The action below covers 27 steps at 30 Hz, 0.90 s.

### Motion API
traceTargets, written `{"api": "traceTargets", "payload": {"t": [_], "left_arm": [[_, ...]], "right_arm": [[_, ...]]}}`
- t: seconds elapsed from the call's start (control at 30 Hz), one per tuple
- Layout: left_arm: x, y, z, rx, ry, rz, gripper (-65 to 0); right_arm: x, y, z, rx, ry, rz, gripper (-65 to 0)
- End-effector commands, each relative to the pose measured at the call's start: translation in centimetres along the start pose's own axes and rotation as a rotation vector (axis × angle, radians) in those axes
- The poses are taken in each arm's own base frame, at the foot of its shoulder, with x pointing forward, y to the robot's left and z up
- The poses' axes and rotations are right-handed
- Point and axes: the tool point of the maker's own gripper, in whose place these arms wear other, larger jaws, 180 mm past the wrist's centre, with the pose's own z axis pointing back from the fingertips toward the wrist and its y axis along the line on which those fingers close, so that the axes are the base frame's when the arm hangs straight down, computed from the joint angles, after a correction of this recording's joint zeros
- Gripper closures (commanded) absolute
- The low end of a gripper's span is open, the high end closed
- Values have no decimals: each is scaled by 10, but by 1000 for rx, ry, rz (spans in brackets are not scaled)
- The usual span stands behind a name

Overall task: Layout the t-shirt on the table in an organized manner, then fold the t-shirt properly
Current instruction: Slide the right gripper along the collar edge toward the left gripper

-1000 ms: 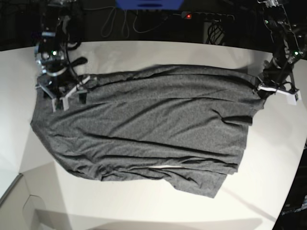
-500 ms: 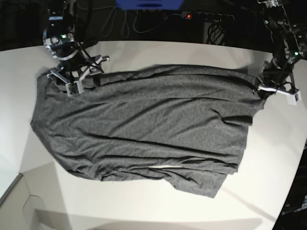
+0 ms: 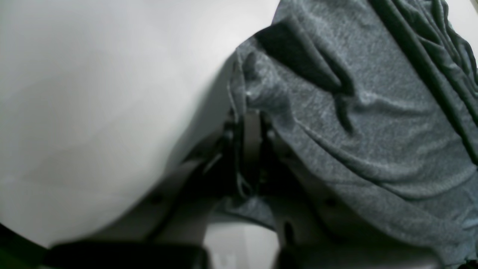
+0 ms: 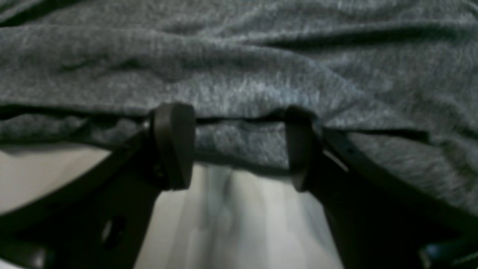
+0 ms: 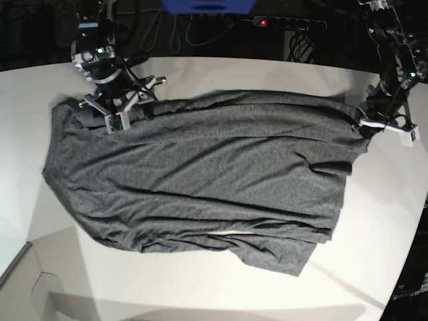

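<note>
The dark grey t-shirt (image 5: 200, 180) lies spread and wrinkled across the white table (image 5: 221, 73). My left gripper (image 5: 362, 126) is at the shirt's right end, shut on a pinch of its edge. In the left wrist view, the left gripper (image 3: 247, 149) clamps a thin bunched fold of the t-shirt (image 3: 373, 112). My right gripper (image 5: 126, 112) stands open at the shirt's far left edge. In the right wrist view, the right gripper (image 4: 237, 149) has its fingers (image 4: 173, 145) wide apart, with the hem of the t-shirt (image 4: 239, 74) lying between them above the table (image 4: 239, 224).
Cables and a power strip with a red light (image 5: 264, 22) lie beyond the table's far edge, beside a blue object (image 5: 207, 5). The table's curved edge runs down the right side (image 5: 418, 221). A pale panel edge shows at the lower left (image 5: 17, 267).
My right arm has moved from the shirt's left end up and to the right, to its far edge, with jaws still apart. The left arm and the shirt stayed still.
</note>
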Motion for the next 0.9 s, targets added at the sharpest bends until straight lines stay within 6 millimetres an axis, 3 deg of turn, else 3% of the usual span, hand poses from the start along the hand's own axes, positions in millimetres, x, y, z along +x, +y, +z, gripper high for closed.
{"api": "traceTargets", "payload": {"t": [0.0, 0.33, 0.47, 0.63, 0.87], "left_arm": [[14, -4, 3, -14, -43, -12, 0], [16, -5, 2, -16, -47, -12, 0], [16, -5, 2, -16, -47, -12, 0], [16, -5, 2, -16, -47, -12, 0], [16, -5, 2, -17, -49, -12, 0]], "right_arm": [[9, -3, 0, -6, -33, -4, -344], [4, -2, -5, 0, -18, -8, -331], [4, -2, -5, 1, -18, -10, -219], [4, -2, -5, 2, -18, -9, 0], [2, -2, 6, -5, -25, -8, 0]]}}
